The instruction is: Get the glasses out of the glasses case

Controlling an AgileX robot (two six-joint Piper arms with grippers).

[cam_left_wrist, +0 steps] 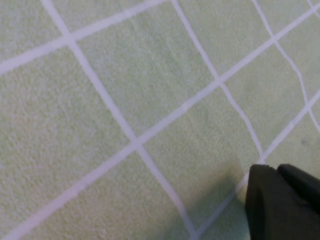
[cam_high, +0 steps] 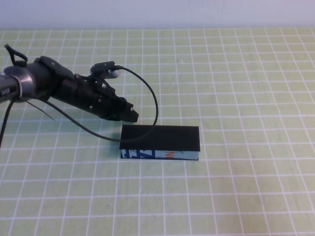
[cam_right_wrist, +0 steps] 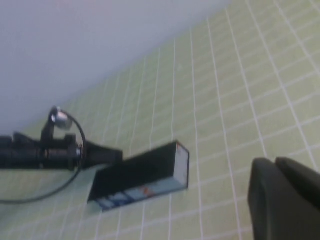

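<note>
The glasses case (cam_high: pixel 160 142) lies shut on the green grid mat, black lid on top and its light blue printed front side facing me. The glasses are hidden. My left gripper (cam_high: pixel 129 116) is shut and empty, its tip low over the mat just behind the case's back left corner. In the left wrist view the left gripper (cam_left_wrist: pixel 276 172) shows only mat beneath it. My right gripper (cam_right_wrist: pixel 274 164) is shut and empty, out of the high view and held well away from the case (cam_right_wrist: pixel 140 175), which it sees from a distance along with the left gripper (cam_right_wrist: pixel 112 155).
A black cable (cam_high: pixel 150 93) loops out from the left arm and back, passing over the case's lid. The green grid mat (cam_high: pixel 246 98) ends at a pale wall (cam_high: pixel 157 12) at the back.
</note>
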